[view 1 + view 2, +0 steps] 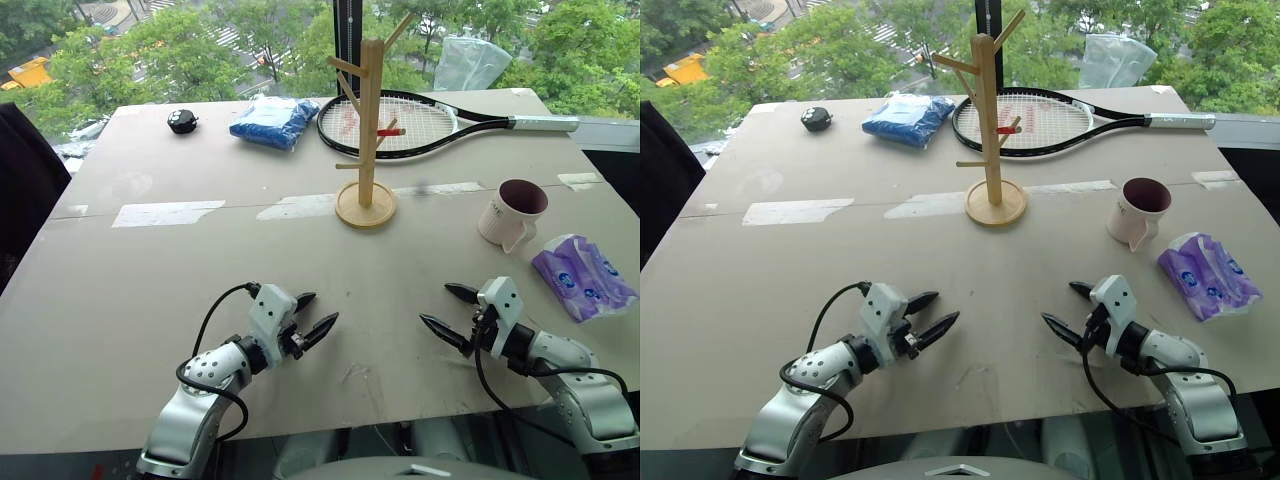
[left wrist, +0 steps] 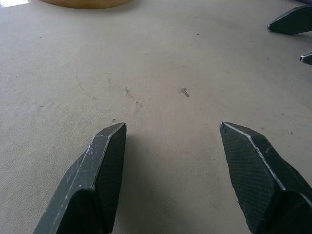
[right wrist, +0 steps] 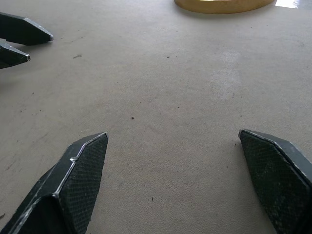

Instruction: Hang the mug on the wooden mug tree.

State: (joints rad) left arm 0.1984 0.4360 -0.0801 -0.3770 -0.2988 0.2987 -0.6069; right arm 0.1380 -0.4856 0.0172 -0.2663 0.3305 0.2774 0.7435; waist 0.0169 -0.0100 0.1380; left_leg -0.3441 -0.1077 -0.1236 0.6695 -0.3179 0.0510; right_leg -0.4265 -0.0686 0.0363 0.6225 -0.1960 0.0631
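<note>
Table (image 1: 200,290), pale board surface with taped seams, set before a window with treetops beyond; holdings as follows. Wooden mug tree (image 1: 368,120): upright at the middle of the table on a round base, angled pegs up the post, one peg red-tipped, every peg bare. Mug (image 1: 512,213): cream outside, dark maroon inside, standing upright on the table to the right of the tree and well apart from it, mouth up, handle turned toward the near side. Left gripper (image 1: 318,315): near edge, left of centre, low over the table, fingers spread apart and empty, aimed toward the middle. Right gripper (image 1: 447,309): near edge, right of centre, likewise spread wide with nothing between the fingers, pointing inward toward its partner; the mug sits farther off and to its right, not touched. Sundries: racket (image 1: 420,122) lying flat at the far side behind the tree; blue cloth bundle (image 1: 272,122) far left of the racket head; small black round object (image 1: 182,121) far left; purple packet (image 1: 583,277) at the right edge, just beside the mug on its near side. Status of task: nothing begun as far as can be judged; mug yet to be reached, grasped, lifted, carried left and its handle threaded over a peg, the right arm being the nearer candidate
</note>
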